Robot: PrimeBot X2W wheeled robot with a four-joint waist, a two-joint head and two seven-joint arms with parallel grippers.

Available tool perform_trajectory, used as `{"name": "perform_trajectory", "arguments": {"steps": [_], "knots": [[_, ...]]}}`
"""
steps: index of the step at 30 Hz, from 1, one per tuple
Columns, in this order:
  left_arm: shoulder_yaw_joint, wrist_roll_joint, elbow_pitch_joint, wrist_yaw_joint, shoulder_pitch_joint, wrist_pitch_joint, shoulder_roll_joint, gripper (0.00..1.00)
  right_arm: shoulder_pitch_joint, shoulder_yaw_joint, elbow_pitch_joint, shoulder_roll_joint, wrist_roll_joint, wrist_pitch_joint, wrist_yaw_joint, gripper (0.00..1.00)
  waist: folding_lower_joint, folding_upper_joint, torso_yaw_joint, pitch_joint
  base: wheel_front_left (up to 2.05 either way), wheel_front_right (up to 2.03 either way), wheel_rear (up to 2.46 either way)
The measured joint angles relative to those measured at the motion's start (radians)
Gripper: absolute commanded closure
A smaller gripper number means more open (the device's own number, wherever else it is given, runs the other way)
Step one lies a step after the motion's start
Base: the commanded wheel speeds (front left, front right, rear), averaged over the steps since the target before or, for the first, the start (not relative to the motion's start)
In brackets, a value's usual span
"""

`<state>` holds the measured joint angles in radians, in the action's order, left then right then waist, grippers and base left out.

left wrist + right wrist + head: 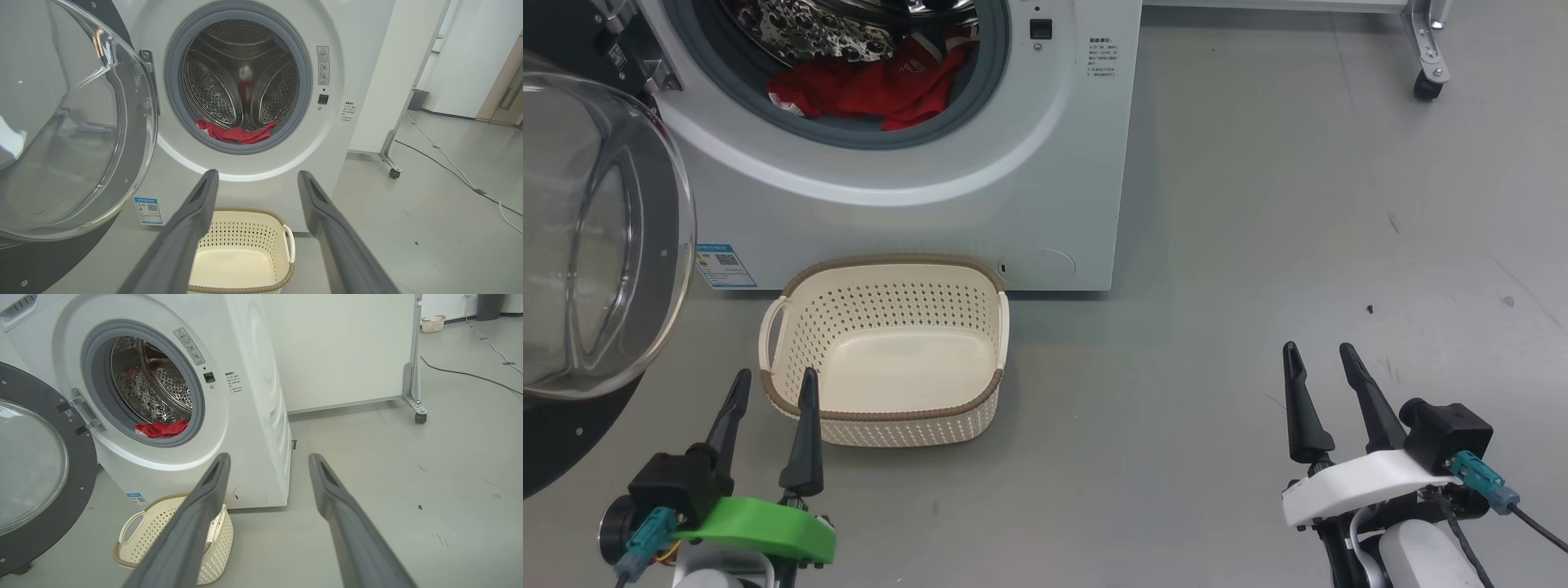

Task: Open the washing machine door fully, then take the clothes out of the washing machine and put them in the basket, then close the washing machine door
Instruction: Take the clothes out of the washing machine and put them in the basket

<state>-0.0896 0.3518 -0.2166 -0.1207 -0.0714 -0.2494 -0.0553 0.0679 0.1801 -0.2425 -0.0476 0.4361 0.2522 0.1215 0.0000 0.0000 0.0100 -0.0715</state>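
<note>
"So, walk me across from the left."

"At the far left the washing machine door (588, 245) hangs swung out to the side, glass bowl bulging toward me. I judge it wide enough to leave the mouth clear, though I cannot tell if it is at its stop. Just right of it, near me, my left gripper (775, 374) points up over the floor (1217, 245) with its fingers spread wide and nothing between them."

"And the basket?"

"The basket (890, 263) sits on the floor just beside that gripper, its far rim close in front of the washing machine (931, 212), below the opening. I read that as deliberate: a short drop from the steel drum (817, 33) to basket. It holds nothing yet. Above it, farther off, the clothes (866, 86) lie in a red heap at the bottom of the drum, spilling onto the grey gasket (990, 65)."

"Right side?"

"My right gripper (1319, 349) waits well apart on the near right over bare floor, fingers likewise parted wide, empty. Next, I think, one arm reaches into the drum; the left one is lined up with it."
</note>
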Motion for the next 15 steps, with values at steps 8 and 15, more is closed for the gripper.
{"name": "perform_trajectory", "arguments": {"steps": [8, 15], "knots": [[-0.001, 0.000, 0.006, 0.000, 0.003, 0.000, 0.000, 0.00, -0.001, 0.000, 0.003, 0.001, 0.000, 0.000, 0.000, 0.00, 0.0000, 0.0000, 0.000, -0.008, 0.54, -0.54, 0.00], [-0.001, 0.000, 0.007, 0.000, 0.010, 0.000, 0.000, 0.00, -0.002, -0.001, 0.003, 0.001, 0.000, 0.000, 0.000, 0.00, 0.0001, 0.0000, 0.003, -0.012, 0.81, -0.81, 0.00]]}}
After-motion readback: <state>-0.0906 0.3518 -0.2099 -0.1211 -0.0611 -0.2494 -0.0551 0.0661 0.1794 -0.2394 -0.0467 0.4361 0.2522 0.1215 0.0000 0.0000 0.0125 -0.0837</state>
